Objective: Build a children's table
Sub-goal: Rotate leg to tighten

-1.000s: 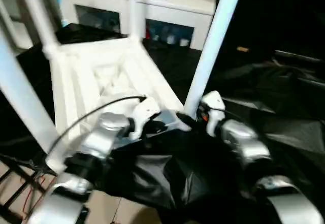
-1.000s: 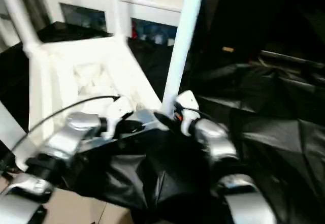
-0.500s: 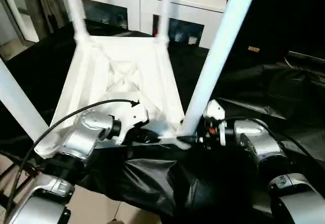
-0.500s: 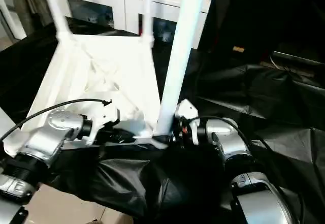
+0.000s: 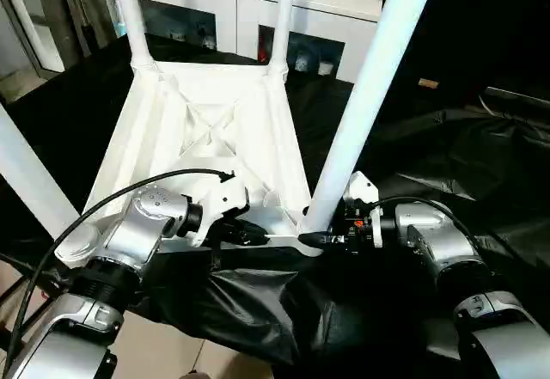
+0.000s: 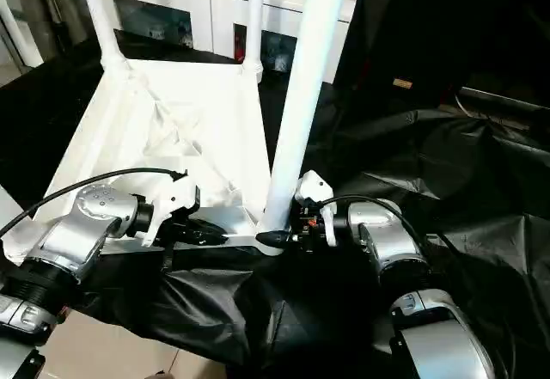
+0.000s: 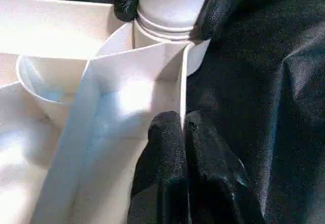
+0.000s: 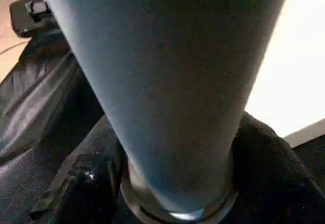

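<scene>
The children's table lies upside down on black cloth, its white ribbed tabletop (image 5: 215, 130) facing up. Legs stand in its corner sockets: two at the far corners (image 5: 129, 14) (image 5: 282, 18), one near left (image 5: 26, 173) and one near right (image 5: 365, 95). My left gripper (image 7: 184, 130) is shut on the thin rim of the tabletop just beside the near right socket. My right gripper (image 5: 316, 240) holds the base of the near right leg, with one finger (image 7: 127, 0) on each side of it, right above the socket.
Black cloth (image 5: 447, 147) covers the work surface and hangs over its near edge. A white cabinet (image 5: 241, 9) with glass doors stands right behind the table. Bare floor (image 5: 163, 353) shows at the lower left. A black cable (image 5: 103, 203) arcs over my left forearm.
The camera has swung and steadied, so the whole picture has shifted. Both grippers stay at the near right corner, and the table has not visibly moved.
</scene>
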